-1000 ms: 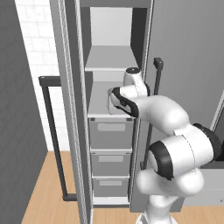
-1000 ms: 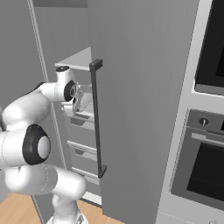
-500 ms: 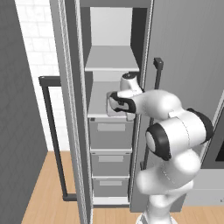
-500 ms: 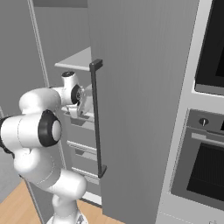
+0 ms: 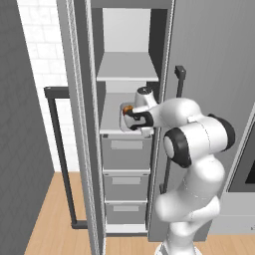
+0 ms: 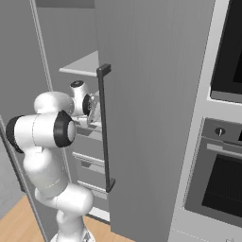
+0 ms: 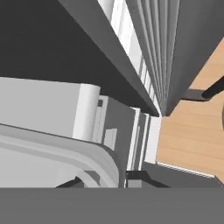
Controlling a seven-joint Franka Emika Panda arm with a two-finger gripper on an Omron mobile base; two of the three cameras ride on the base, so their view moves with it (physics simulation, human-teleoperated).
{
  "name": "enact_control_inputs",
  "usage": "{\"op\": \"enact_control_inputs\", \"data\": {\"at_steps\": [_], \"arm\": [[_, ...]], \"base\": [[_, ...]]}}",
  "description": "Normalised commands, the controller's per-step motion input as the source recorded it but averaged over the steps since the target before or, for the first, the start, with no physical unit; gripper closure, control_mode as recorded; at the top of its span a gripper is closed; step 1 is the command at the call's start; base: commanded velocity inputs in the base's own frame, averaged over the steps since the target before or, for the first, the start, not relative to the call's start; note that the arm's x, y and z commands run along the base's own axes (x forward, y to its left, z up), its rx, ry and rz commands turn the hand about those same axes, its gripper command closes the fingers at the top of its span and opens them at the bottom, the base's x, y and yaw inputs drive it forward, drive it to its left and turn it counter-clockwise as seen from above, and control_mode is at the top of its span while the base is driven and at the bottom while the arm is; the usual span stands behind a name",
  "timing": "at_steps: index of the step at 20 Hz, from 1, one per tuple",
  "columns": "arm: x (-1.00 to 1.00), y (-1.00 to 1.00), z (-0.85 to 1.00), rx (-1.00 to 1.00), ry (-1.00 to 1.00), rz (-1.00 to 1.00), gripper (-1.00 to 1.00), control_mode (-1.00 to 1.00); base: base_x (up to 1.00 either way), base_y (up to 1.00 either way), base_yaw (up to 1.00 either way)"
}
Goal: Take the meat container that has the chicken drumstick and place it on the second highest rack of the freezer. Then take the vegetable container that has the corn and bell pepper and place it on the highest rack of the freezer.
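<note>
The freezer (image 5: 124, 129) stands open. Its door (image 5: 79, 124) swings out at the left edge of the left base view, with a dark bar handle (image 5: 62, 154) on its outer face. Between the door and the cabinet's right wall (image 5: 162, 74) the opening is narrow; the arm occupies most of its width at shelf height.

Inside, the highest rack (image 5: 127, 67) is a flat light grey shelf with free room above it up to the cabinet top. The second rack (image 5: 110, 122) lies directly below, above three grey drawers (image 5: 125, 154). The vertical gap between the two racks is shallow.

The meat container (image 5: 124, 118), a pale tray with rounded corners, is held just above the front right of the second rack, close to the rack's front edge. The chicken drumstick (image 5: 128, 108) shows in it as a small orange-brown spot at the tray's rear.

The gripper (image 5: 133, 119) is at the tray's right side, fingers nearly closed and clamped on the container's rim. In the hand view the container's curved rim (image 7: 100, 159) fills the lower left, just beside the finger tips (image 7: 138, 177), with the drawer fronts and wood floor (image 7: 197, 131) beyond.

In the right base view, the neighbouring cabinet door (image 6: 151, 113) with a dark handle (image 6: 105, 127) hides most of the freezer interior; the gripper (image 6: 94, 109) sits just behind that handle. The wall oven (image 6: 217, 179) stands at the far right.
</note>
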Motion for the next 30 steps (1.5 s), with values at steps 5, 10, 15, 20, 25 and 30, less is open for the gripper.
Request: {"op": "enact_control_inputs", "data": {"at_steps": [5, 10, 15, 20, 25, 30], "arm": [[0.61, 0.0, -0.14, 0.0, -0.03, -0.01, 1.0, -1.0], [0.62, 0.0, -0.23, 0.0, 0.0, -0.01, 1.0, -1.0], [0.57, -0.01, -0.25, 0.0, 0.0, -0.01, 1.0, -1.0], [0.5, 0.0, -0.28, 0.0, 0.0, -0.02, 1.0, -1.0], [0.12, 0.03, -0.25, 0.0, -0.05, 0.0, -1.0, -1.0], [-0.29, 0.02, -0.15, 0.0, -0.18, 0.0, -1.0, -1.0]], "base": [[0.0, 0.0, 0.0], [0.0, 0.0, 0.0], [0.0, 0.0, 0.0], [0.0, 0.0, 0.0], [0.0, 0.0, 0.0], [0.0, 0.0, 0.0]]}}
